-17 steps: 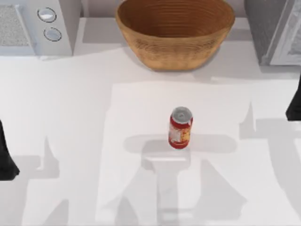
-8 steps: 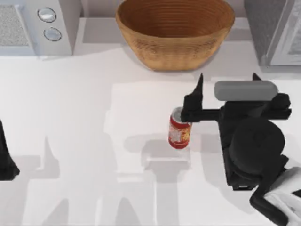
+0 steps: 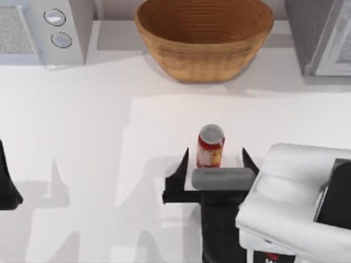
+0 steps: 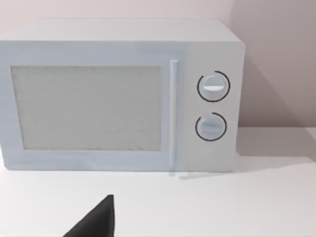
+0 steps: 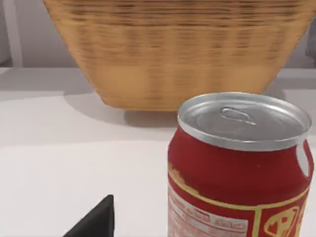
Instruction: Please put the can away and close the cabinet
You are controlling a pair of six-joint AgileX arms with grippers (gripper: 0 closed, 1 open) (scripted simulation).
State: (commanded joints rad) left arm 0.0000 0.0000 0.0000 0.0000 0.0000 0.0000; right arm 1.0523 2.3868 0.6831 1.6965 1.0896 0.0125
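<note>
Your can stands upright on the table, on the near side of the basket and well apart from it. Your right gripper sits just on the near side of the can with its jaws spread wide, one fingertip to either side of the can's base, neither touching it. Your left gripper is parked at the table's left edge, far from the can, facing the microwave; you cannot tell how its jaws stand.

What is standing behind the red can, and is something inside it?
Behind the can stands the woven basket, apart from it. The top view shows bare weave inside the basket; its near wall hides part of the inside. The right gripper straddles the can, open.
</note>
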